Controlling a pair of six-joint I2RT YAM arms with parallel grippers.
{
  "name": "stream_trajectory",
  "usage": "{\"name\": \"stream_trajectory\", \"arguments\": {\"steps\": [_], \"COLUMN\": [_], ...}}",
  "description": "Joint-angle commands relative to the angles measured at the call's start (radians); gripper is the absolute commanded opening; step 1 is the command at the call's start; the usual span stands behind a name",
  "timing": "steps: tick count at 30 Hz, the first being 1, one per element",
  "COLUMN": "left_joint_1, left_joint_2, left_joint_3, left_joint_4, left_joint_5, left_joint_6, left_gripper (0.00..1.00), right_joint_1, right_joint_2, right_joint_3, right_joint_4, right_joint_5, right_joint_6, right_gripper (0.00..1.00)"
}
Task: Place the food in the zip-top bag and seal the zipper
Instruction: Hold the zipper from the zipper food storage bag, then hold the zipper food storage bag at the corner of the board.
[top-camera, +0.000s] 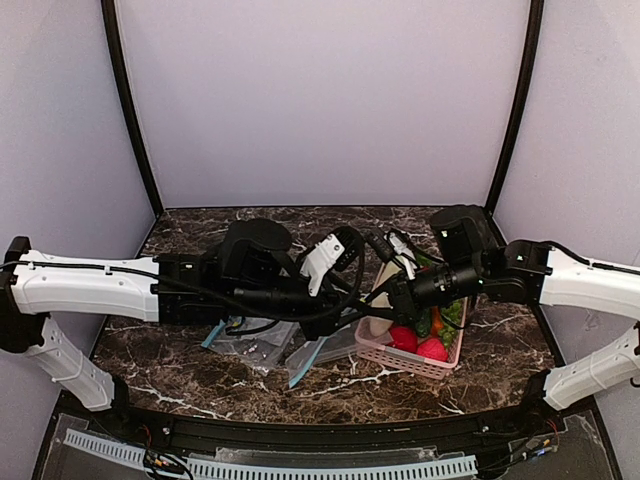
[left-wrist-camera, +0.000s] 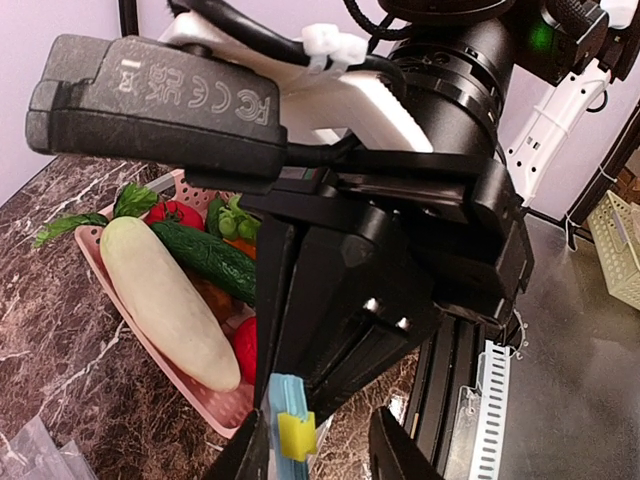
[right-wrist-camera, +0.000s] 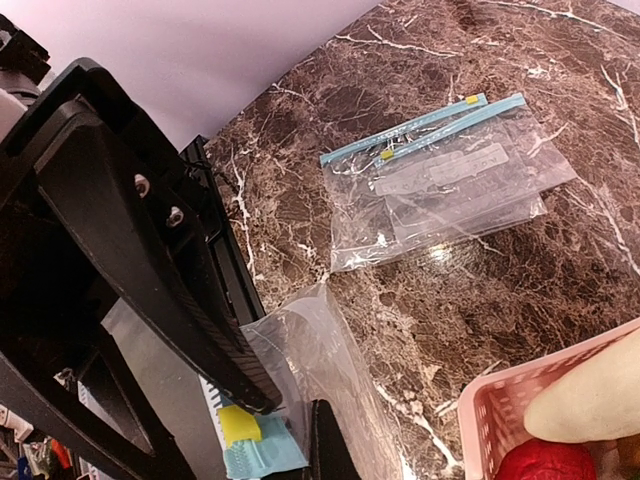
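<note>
The right gripper (right-wrist-camera: 292, 415) has its jaws pressed together on the mouth edge of a clear zip-top bag (right-wrist-camera: 312, 352), pinching it at the zipper (left-wrist-camera: 284, 400) right beside a small yellow slider (left-wrist-camera: 297, 436). The bag hangs from that grip, just off the left side of the pink basket (top-camera: 410, 362). The left gripper (left-wrist-camera: 325, 452) meets it tip to tip from the other side. Its jaws stand partly spread, one on either side of the same teal strip, and a gap shows on one side, so they are not clamped on it.

All the food lies in the basket, none of it in the bag. The dark green cucumber (left-wrist-camera: 205, 255) rests against a long white radish (left-wrist-camera: 165, 300), and the red fruits (top-camera: 403, 338) sit among them — one at the far end by some green leaves, one at the near end beside the radish's tip.

Two more clear bags (right-wrist-camera: 450, 175) with teal strips lie flat and overlapping on the dark marbled worktop (top-camera: 200, 385), well apart from the basket.
</note>
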Motion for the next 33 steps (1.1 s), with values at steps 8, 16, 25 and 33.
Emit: {"name": "stream_trajectory", "arguments": {"steps": [8, 16, 25, 33], "left_joint_1": [-0.002, -0.002, -0.002, 0.003], "left_joint_2": [0.007, 0.002, -0.015, -0.038], "left_joint_3": [0.039, 0.028, 0.005, -0.002], "left_joint_4": [-0.053, -0.066, -0.065, -0.096], "left_joint_5": [-0.056, -0.06, -0.018, 0.071], "left_joint_6": [-0.012, -0.026, -0.045, -0.097], "left_gripper": [0.19, 0.07, 0.01, 0.01], "right_joint_1": [0.015, 0.016, 0.016, 0.015], "right_joint_2": [0.006, 0.002, -0.029, -0.148], "right_joint_3": [0.032, 0.027, -0.002, -0.053], "right_joint_4": [0.002, 0.002, 0.033, 0.05], "right_joint_5": [-0.005, -0.016, -0.046, -0.071], "right_joint_6": [0.015, 0.024, 0.032, -0.012], "right_gripper": [0.0, 0.0, 0.0, 0.35]}}
